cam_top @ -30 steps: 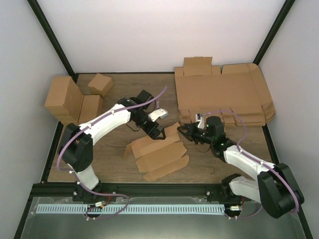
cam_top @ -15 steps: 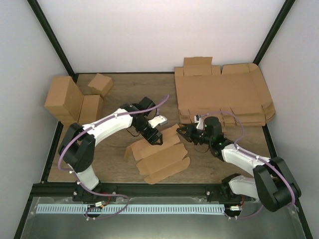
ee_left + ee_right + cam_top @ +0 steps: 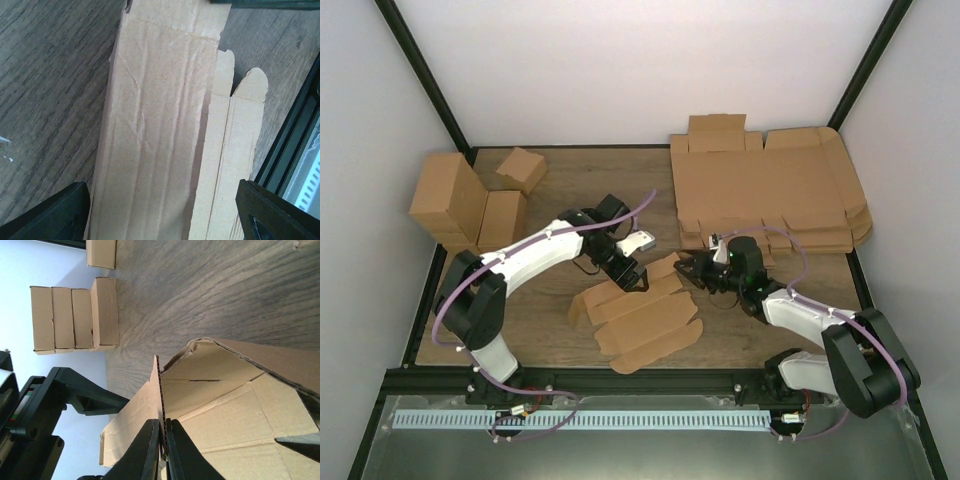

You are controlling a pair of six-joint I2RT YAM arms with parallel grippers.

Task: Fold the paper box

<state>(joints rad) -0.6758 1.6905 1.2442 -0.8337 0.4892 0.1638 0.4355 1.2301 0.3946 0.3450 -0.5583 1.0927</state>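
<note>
Mid-table, a little toward the near edge, the paper box (image 3: 642,312) lies half-formed. Its long back panel is folded up off the wood and one wall is lifted at the right end.

- The right gripper (image 3: 686,268) has its fingers (image 3: 145,452) pressed almost together, pinching the thin top edge of the raised wall.
- The left gripper (image 3: 632,276) hangs over the middle of the box's back part with its fingers (image 3: 52,212) spread wide and the long panel running between them. No grip shows; contact with the panel's edges cannot be told.

Judgement: the step in hand looks like standing a side wall up along its score.

- The right pinch should swing about the score line rather than pull, or the light box will likely slide.
- The left gripper would serve best pressed flat on the base panel just beside that score.
- Wrinkles show in the panel, so off-score creasing is a risk.

The stack of flat sheets (image 3: 770,190) and the finished boxes (image 3: 460,200) sit well apart.
</note>
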